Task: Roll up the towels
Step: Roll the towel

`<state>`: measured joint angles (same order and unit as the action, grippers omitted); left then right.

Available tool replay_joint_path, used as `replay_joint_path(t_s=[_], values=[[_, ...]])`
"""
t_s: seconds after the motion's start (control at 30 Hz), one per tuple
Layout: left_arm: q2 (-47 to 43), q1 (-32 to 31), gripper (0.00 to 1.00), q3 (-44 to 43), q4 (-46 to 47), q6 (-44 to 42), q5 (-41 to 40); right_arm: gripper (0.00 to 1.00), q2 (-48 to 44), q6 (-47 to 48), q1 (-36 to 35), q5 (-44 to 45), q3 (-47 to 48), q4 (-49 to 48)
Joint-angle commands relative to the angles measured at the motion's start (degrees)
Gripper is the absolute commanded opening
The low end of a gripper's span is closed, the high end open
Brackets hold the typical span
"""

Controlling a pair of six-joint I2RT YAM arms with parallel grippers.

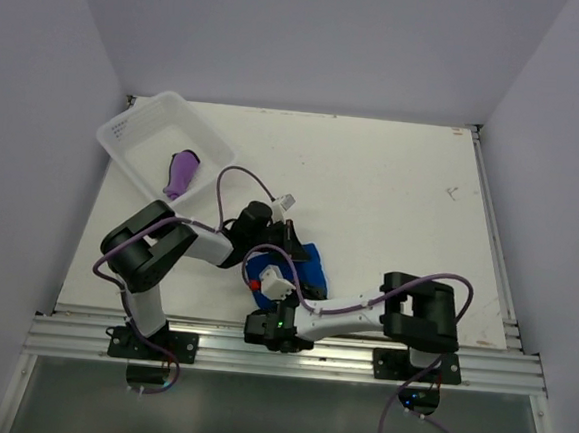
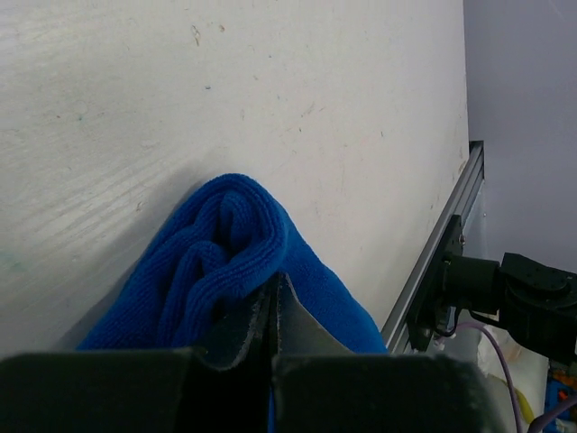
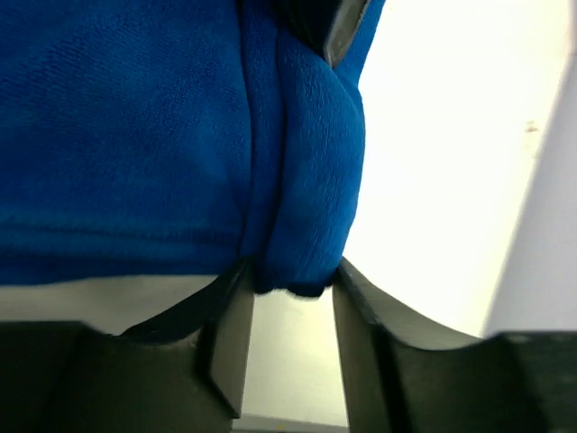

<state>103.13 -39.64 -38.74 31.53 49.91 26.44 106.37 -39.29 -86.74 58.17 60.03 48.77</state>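
The blue towel (image 2: pixel 225 244) — soft, light, apt to slump open — bunches its rolled fold just ahead of the left gripper (image 2: pixel 275 293), pinched shut on it, its end sitting between the half-spread fingers of the right gripper (image 3: pixel 288 334), where a fresh pinch across the whole fold looks best.

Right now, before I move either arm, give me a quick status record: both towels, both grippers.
blue towel: bunched in folds on the table, between the two grippers
purple towel: compact bundle inside the white basket, far left of the table
left gripper: shut, pinching the blue towel's edge
right gripper: jaws apart, a fold of the blue towel between them
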Motion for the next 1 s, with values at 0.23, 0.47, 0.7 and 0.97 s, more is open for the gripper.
replay_joint_path(t_s=[0.23,0.47,0.7,0.97], values=[[2.1,1.6,0.00,8.9,4.8,-1.0,-7.6,0.57,-24.9,4.0,-0.5,-18.1,-8.3,-17.2],[1.8,1.6,0.00,10.3,6.0,-1.0,-7.8,0.60,-35.2,1.5,3.8,-20.9,-13.2,-21.1],[0.5,1.6,0.00,11.3,6.0,-1.3,-8.0,0.56,-48.0,-2.9,23.1,-38.7,-26.2,-32.6],[-1.1,1.7,0.00,12.2,5.7,-1.4,-8.2,0.67,-43.9,-6.3,32.4,-53.1,-31.8,-43.1]])
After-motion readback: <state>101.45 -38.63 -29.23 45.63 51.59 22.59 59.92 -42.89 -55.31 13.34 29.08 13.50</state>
